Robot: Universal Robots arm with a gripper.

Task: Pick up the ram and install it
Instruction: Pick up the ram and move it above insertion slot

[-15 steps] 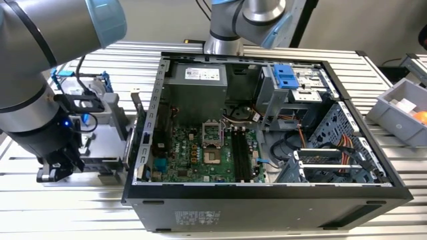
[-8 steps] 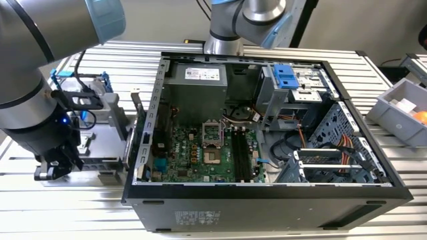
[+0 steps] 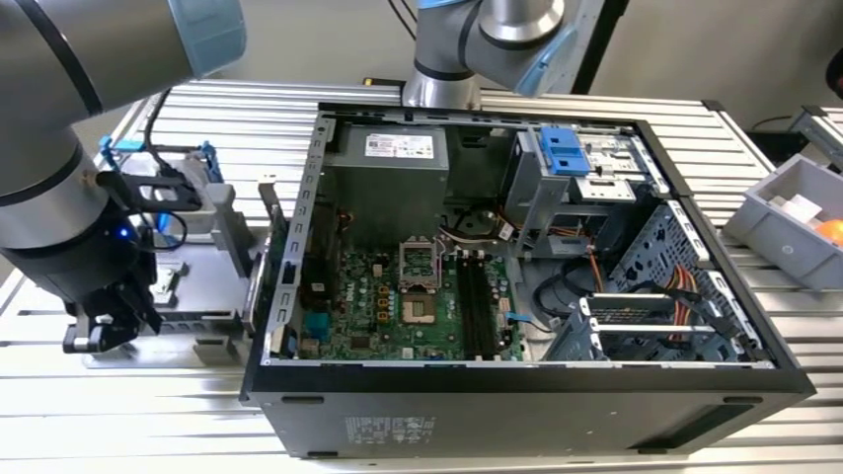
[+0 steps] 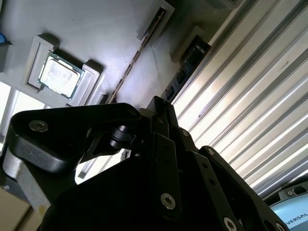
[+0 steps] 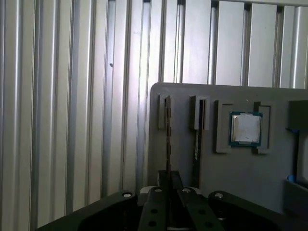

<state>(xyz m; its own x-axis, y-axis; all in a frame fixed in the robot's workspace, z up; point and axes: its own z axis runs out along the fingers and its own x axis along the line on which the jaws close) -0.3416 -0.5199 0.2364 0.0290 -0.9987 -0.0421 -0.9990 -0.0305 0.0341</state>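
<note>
While my gripper (image 5: pixel 168 175) pinches the thin ram (image 5: pixel 167 130) standing in the gray tray (image 5: pixel 240 178), its fingers (image 5: pixel 176 182) hide the ram's near end.

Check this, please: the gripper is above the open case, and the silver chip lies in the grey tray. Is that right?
Not quite. The gripper is not above the case; the exterior view shows it above the grey tray, on that view's left of the case. The silver chip does lie in the tray.
</note>
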